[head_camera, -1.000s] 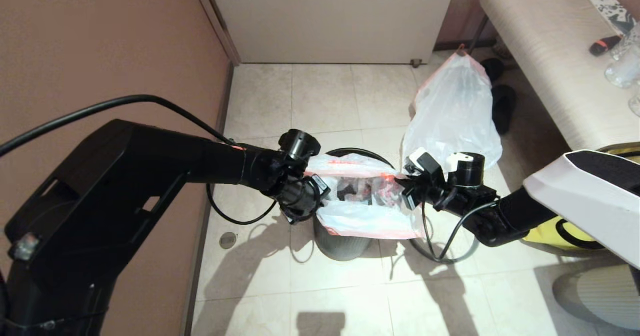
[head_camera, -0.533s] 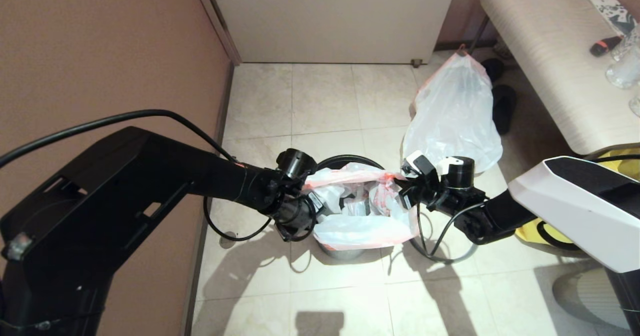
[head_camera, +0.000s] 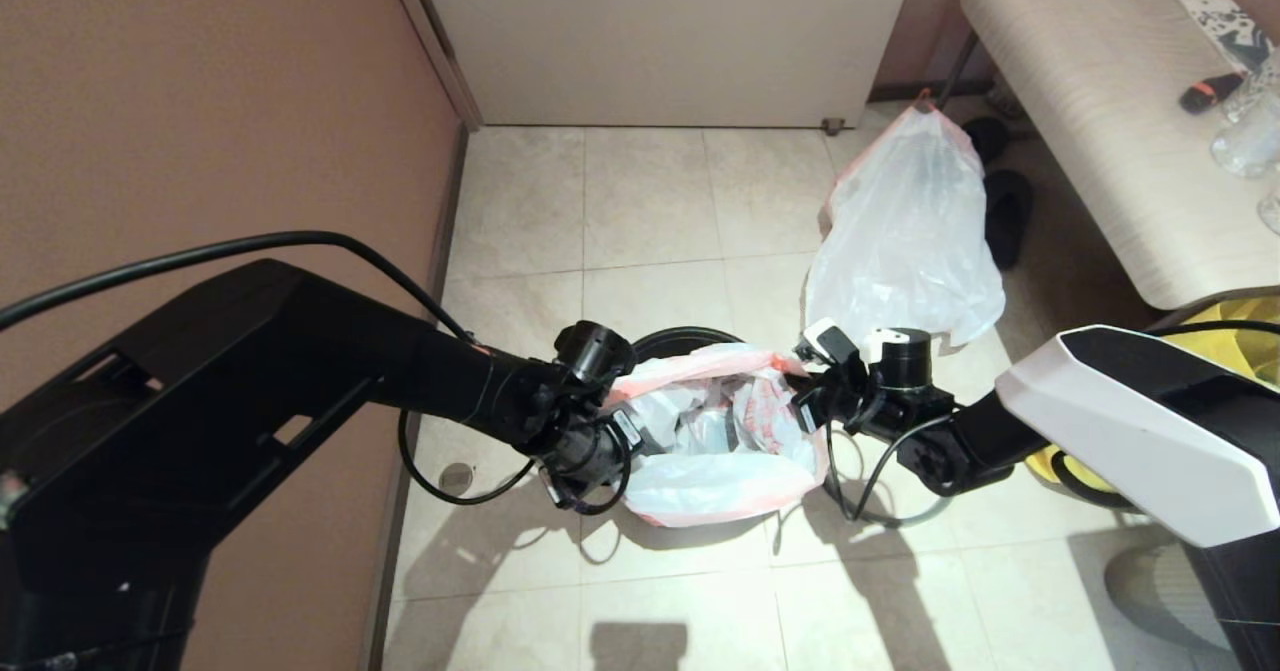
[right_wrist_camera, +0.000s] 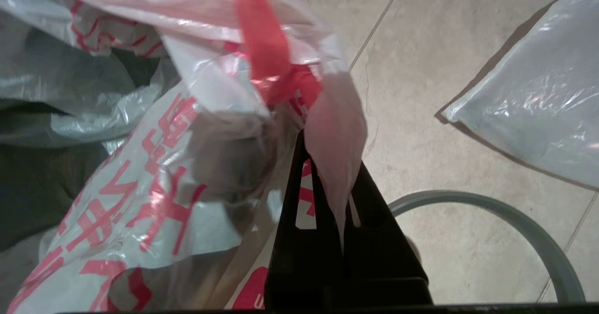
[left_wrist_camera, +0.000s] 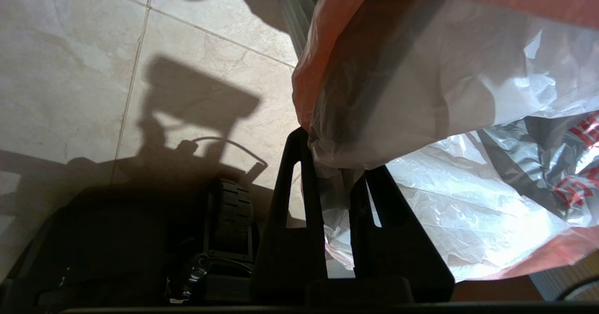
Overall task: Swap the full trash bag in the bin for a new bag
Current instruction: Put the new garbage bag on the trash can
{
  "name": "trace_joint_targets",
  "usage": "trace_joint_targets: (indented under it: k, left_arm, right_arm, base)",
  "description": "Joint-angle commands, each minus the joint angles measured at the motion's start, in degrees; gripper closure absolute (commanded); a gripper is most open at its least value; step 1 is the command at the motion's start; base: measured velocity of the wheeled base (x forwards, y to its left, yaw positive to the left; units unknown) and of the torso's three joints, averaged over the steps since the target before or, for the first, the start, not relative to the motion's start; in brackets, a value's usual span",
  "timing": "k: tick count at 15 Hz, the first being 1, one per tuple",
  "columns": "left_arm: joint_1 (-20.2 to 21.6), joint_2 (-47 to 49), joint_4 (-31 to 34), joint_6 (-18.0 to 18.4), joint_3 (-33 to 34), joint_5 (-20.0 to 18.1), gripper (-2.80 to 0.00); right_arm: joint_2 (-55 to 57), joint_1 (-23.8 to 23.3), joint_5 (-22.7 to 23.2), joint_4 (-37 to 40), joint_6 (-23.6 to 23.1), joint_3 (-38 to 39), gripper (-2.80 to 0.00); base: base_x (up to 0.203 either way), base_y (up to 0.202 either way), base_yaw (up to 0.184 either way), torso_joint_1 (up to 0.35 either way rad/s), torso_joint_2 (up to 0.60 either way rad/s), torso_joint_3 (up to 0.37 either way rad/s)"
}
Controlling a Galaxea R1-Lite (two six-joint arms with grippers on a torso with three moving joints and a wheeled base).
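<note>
Presently we find the lining step in hand: the new bag [head_camera: 715,451] is spread over the mouth of the bin [head_camera: 690,336], of which only the far arc of the black wall shows behind the plastic.

On the left, the left hand [head_camera: 625,429] is clenched on the new bag's near-left hem; the left wrist view shows a gathered fold of white film pinched between its two dark fingers [left_wrist_camera: 290,220], with the orange-red band running just above. In the middle, the bag's mouth hangs open between the two arms, its body crumpled down inside the bin and its red lettering visible. On the right, the right hand [head_camera: 812,398] is clenched on the opposite hem, with a strip of pinkish film and the red drawstring caught between its fingers [right_wrist_camera: 299,230]. The grey ring [right_wrist_camera: 524,220] lies on the floor tiles beside the bin, not yet fitted. Further right and behind, the full trash bag [head_camera: 905,241] stands on the floor, clear of the bin, near the bench.

In our judgement, removal is complete and fitting is partly done. The next move calls for both hands to draw the hem outward and down over the bin's edge evenly, without tearing the thin film; release should follow only once the hem sits.
</note>
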Motion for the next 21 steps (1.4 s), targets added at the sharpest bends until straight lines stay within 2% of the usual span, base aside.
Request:
trace_joint_targets:
  k: [1,5,7,9,11,12,16,19,21]
  left_arm:
    - [-0.10,-0.67,-0.06,0.16,0.02,0.11,0.00]
    - [0.50,-0.94,-1.20,0.60,-0.67,0.46,0.00]
    - [1.39,-0.68,-1.27,2.16,-1.64,0.55,0.00]
    - [2.00,-0.07,-1.20,2.51,-3.31,0.55,0.00]
    - [2.01,-0.09,-1.29,2.53,-3.87,0.55,0.00]
    - [2.01,0.27,-1.29,2.53,-4.63,0.47,-2.80]
    - [0.49,2.82,-0.54,2.45,-12.57,0.46,-2.80]
    - [-0.53,1.45,-0.47,2.44,-10.92,0.46,-2.80]
    - [-0.22,-0.83,-0.54,2.52,-7.21,0.97,-2.80]
  right_arm:
    - [1.73,0.06,0.27,2.18,-1.49,0.34,0.00]
    - [-1.05,1.08,0.22,9.93,-1.21,0.99,0.00]
    - [-5.11,1.19,0.24,13.54,1.10,1.16,0.00]
    - [-7.31,1.71,0.78,14.70,4.12,1.82,0.00]
    - [-7.22,2.35,1.28,14.68,4.31,1.88,0.00]
    - [-7.20,2.36,1.28,14.62,4.29,1.88,0.00]
    - [-6.78,1.92,1.48,14.54,5.30,1.44,0.00]
    - [-7.07,1.85,2.07,14.41,4.70,1.84,0.00]
    - [-7.21,1.35,1.98,14.30,2.18,2.35,0.00]
  base:
    - [0.000,0.000,0.000,0.000,0.00,0.000]
    - [0.000,0.000,0.000,0.000,0.00,0.000]
    - [0.000,0.000,0.000,0.000,0.00,0.000]
    - [0.000,0.000,0.000,0.000,0.00,0.000]
    - [0.000,0.000,0.000,0.000,0.00,0.000]
    - [0.000,0.000,0.000,0.000,0.00,0.000]
    - [0.000,0.000,0.000,0.000,0.00,0.000]
    - [0.000,0.000,0.000,0.000,0.00,0.000]
    - [0.000,0.000,0.000,0.000,0.00,0.000]
